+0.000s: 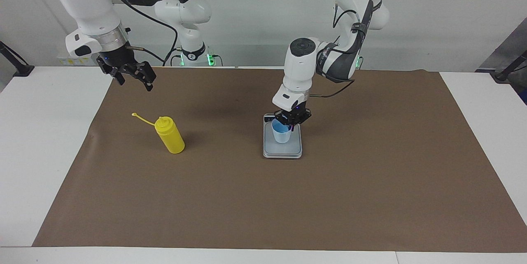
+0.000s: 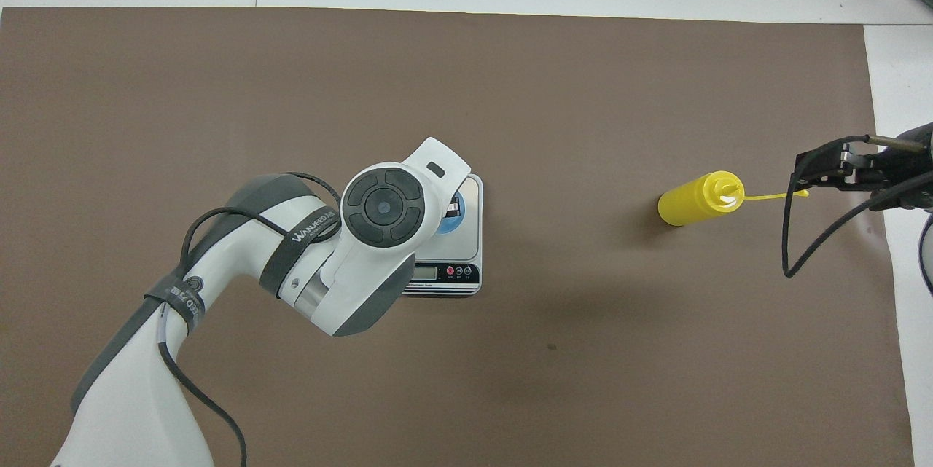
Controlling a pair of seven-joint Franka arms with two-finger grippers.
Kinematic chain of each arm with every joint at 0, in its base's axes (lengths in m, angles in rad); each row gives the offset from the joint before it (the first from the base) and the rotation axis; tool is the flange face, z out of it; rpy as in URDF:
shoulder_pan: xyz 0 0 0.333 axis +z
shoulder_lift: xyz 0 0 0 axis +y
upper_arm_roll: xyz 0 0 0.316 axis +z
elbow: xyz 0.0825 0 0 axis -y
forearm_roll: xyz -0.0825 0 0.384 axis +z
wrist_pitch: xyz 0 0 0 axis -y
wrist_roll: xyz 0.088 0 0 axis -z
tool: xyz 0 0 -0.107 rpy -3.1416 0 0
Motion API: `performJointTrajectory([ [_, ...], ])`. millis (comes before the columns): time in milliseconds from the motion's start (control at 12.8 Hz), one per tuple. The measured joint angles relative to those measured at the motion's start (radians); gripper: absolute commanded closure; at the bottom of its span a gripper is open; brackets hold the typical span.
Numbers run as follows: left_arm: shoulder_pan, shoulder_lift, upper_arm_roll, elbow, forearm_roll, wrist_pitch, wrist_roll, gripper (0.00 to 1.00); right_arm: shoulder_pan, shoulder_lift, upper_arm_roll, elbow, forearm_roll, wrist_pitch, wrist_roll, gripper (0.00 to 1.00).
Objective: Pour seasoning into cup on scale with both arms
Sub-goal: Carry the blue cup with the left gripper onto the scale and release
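Observation:
The light blue cup (image 1: 281,134) is over the grey plate of the scale (image 1: 282,151), upright; I cannot tell whether its base touches the plate. My left gripper (image 1: 290,124) is shut on the cup's rim, coming down from above. In the overhead view the left wrist hides all but a sliver of the cup (image 2: 455,209) and part of the scale (image 2: 471,240). The yellow seasoning bottle (image 1: 170,135) stands on the mat toward the right arm's end, its tethered cap off the nozzle. My right gripper (image 1: 132,75) hangs open in the air above the mat's edge, apart from the bottle (image 2: 694,199).
A brown mat (image 1: 263,198) covers most of the white table (image 1: 49,140). The scale's display strip (image 2: 439,273) faces the robots. A black cable (image 2: 787,234) loops down from the right wrist.

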Motion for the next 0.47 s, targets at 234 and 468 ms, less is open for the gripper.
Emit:
performJointTrajectory([
  [234,0.000,0.000,0.001,-0.012,0.000,0.011,0.000,0.01,0.000,0.000,0.000,0.000,0.000,-0.007,0.000,0.00],
  [468,0.000,0.000,0.003,-0.013,0.001,0.012,0.000,0.00,-0.001,0.000,0.000,0.001,0.000,-0.003,0.007,0.00],
])
